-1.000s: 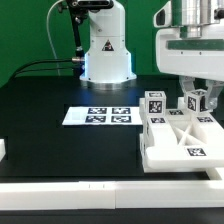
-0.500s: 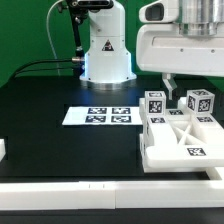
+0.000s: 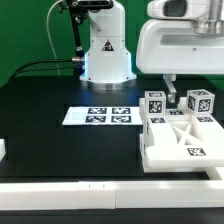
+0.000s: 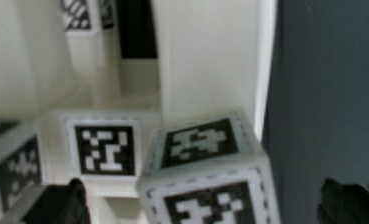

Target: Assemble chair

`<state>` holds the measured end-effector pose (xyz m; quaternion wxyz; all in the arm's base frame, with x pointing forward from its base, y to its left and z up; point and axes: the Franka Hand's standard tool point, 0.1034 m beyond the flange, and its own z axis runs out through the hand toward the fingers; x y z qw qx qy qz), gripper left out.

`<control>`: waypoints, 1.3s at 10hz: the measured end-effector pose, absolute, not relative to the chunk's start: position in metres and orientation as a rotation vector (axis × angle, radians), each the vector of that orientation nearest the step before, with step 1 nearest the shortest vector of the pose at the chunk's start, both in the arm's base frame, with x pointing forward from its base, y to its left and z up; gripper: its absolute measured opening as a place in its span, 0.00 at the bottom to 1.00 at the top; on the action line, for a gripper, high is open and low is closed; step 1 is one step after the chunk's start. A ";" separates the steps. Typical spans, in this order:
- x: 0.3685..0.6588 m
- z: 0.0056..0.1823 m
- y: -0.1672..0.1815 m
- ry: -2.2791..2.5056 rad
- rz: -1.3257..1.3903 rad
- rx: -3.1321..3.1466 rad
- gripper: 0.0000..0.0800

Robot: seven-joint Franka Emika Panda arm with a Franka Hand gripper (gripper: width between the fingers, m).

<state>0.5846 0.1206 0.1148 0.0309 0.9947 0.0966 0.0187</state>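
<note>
- While the arm's big white body fills the upper part of the exterior view's right, you see its gripper (image 3: 170, 97) just above the chair (image 3: 181, 134), with one dark finger (image 3: 168, 96) poking down between the two tagged posts.
- Chair sits on the black table (image 3: 50, 135) at the exterior view's right, close to the long white rail (image 3: 90, 196) along the near edge.
- Chair so far: a chunky white slab with an X-shaped cut-out and a tag on its front face, plus two upright blocks behind it, post one (image 3: 155, 104) and post two (image 3: 199, 101), both tagged.
- Wrist view: you look down on a tagged white cube (image 4: 213, 170), slightly tilted, with another tagged face (image 4: 104, 148) beside it; blurry.
- Two dark fingertips (image 4: 56, 202) show at either side of that cube, well apart and not touching it, so the hand is wide and holds nothing.
- The marker board (image 3: 98, 116) lies flat mid-table, left of the chair in the exterior view, apart from it.
- Robot base (image 3: 105, 50) stands behind the board; a small white block (image 3: 3, 149) shows at the exterior view's left edge.
</note>
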 end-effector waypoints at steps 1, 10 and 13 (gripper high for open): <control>0.583 0.114 0.123 0.341 0.055 3.052 0.81; 0.585 0.113 0.120 -0.901 0.144 2.973 0.35; 0.586 0.114 0.122 -1.302 0.160 2.837 0.35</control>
